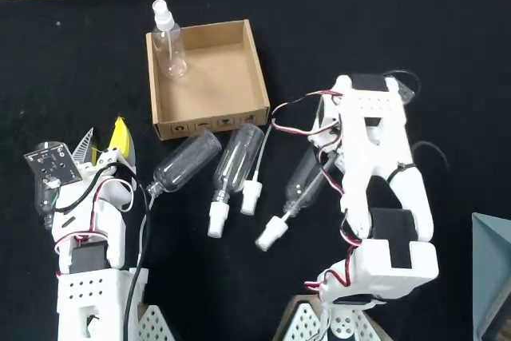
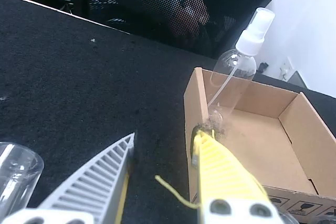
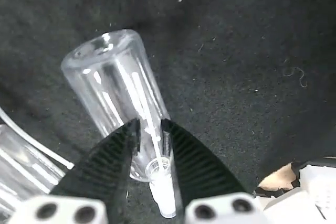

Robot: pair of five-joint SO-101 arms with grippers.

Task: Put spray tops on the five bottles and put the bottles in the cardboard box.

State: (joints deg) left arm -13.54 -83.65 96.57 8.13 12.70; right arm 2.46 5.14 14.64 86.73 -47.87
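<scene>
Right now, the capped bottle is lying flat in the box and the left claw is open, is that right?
Not quite. The capped bottle stands upright in a corner of the box, not flat; the left wrist view shows it. The left claw is open, as you said.

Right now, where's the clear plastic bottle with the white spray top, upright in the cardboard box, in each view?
High view: the upright bottle stands in the upper-left corner of the brown cardboard box.
Left wrist view: in the box corner past the yellow finger.
Right wrist view: the clear bottle under the right gripper is another, lying on the black table.
Shared landmark, high and left wrist: the box.
</scene>
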